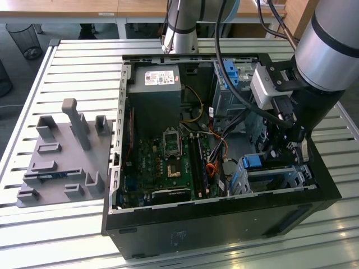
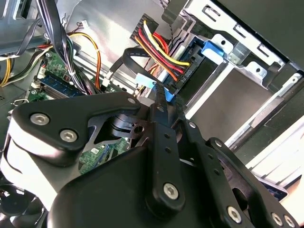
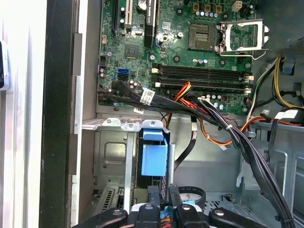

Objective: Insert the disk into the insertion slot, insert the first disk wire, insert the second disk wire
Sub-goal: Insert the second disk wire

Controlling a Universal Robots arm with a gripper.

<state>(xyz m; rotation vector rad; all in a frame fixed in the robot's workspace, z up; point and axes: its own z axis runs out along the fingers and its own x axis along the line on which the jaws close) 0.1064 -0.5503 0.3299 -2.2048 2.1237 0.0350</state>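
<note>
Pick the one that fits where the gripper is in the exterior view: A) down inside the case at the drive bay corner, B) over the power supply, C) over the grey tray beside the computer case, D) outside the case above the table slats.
A: the gripper reaches down inside the computer case, at the corner with the drive bay, by the exterior view's right.

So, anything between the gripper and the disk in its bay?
No hard obstacle visible. The gripper sits close to the disk, but the red-yellow wire bundle and a looping black cable crowd the space right beside it.
</note>
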